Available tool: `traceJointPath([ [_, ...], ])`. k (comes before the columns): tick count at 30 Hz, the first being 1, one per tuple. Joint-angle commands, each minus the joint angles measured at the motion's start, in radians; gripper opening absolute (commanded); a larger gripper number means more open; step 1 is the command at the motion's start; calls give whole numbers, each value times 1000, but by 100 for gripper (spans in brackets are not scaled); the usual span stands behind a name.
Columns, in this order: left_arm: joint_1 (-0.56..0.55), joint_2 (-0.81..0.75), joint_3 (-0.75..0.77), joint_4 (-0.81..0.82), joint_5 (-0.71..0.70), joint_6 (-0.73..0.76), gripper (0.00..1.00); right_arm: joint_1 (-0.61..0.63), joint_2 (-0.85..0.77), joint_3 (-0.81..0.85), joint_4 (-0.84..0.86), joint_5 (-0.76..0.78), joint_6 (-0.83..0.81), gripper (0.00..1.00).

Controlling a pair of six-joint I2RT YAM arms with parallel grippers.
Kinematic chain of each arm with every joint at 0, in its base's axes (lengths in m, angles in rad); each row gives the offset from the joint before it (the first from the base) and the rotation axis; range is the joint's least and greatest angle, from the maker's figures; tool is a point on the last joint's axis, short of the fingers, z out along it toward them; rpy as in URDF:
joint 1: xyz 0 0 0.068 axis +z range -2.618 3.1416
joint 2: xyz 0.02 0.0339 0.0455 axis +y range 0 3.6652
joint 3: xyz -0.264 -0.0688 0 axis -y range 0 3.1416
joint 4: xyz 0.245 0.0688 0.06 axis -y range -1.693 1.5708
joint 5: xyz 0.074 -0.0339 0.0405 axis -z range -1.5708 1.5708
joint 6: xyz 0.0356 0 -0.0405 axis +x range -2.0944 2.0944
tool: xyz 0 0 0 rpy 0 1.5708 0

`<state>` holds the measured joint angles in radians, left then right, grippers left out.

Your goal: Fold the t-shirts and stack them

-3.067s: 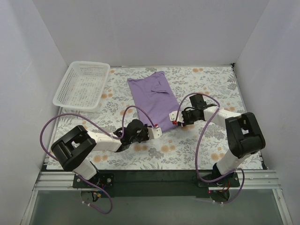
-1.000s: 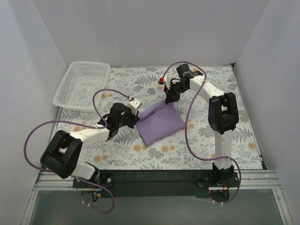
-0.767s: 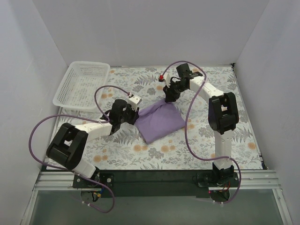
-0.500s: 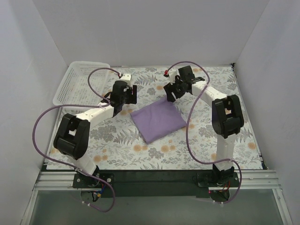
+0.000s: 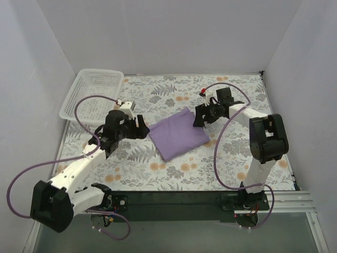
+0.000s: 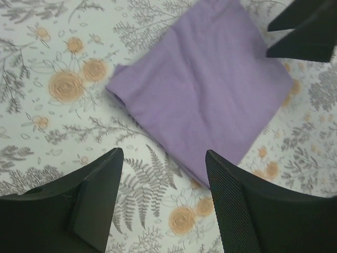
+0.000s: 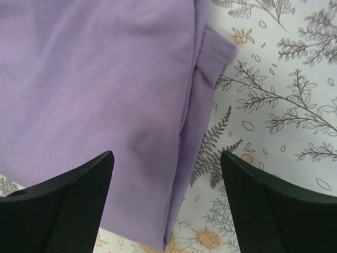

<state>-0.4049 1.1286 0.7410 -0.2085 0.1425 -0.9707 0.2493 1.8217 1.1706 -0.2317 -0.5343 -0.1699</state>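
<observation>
Both arms are hovering at the shirt (image 5: 178,133) now, one on each side. It lies on the mat (image 5: 158,174) as a folded rectangle, squarely between the two tools. The left gripper (image 6: 163,158) has its jaws spread wide with nothing between them, and the shirt sits just ahead of and below its fingertips. The right gripper (image 7: 166,155) is spread wide and empty too, hanging right over the cloth, which fills the space under and ahead of its fingers.

The fold looks done, so the judgement is that what remains is tidying or placing. There is a risk here. From the right wrist, a loose flap pokes out past the folded edge on the outer-finger side, so the layers are not flush. If either tool pinches only the top layer there, lifting would peel the fold open. Open fingers coming down low and sliding could also snag the soft cloth and bunch it or skew the rectangle. A one-sided pull would twist it, since the other side has nothing pinning it.

The basket (image 5: 70,95) stands well off, out beyond the left gripper's outer side. No second shirt shows, so where the stack goes cannot be told.
</observation>
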Motion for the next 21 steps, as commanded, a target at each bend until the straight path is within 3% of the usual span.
traceJointPath([
  [1,-2,-159,-98,-46,89,-69,63,4,39,18,55,33,110,88],
  [7,0,-289,-166,-84,86,-89,63,5,90,-11,63,-3,115,84],
  [11,0,-305,-141,-106,94,-76,63,5,109,-25,61,-93,128,72],
  [14,-2,-326,-132,-141,74,-65,63,5,122,-28,55,-144,135,55],
  [17,0,-368,-135,-158,57,-62,63,-10,126,23,3,-116,103,10],
  [18,-2,-387,-141,-158,52,-63,63,-25,119,44,-12,-110,89,2],
  [21,-2,-408,-146,-157,45,-65,64,-134,75,83,-57,-55,52,1],
])
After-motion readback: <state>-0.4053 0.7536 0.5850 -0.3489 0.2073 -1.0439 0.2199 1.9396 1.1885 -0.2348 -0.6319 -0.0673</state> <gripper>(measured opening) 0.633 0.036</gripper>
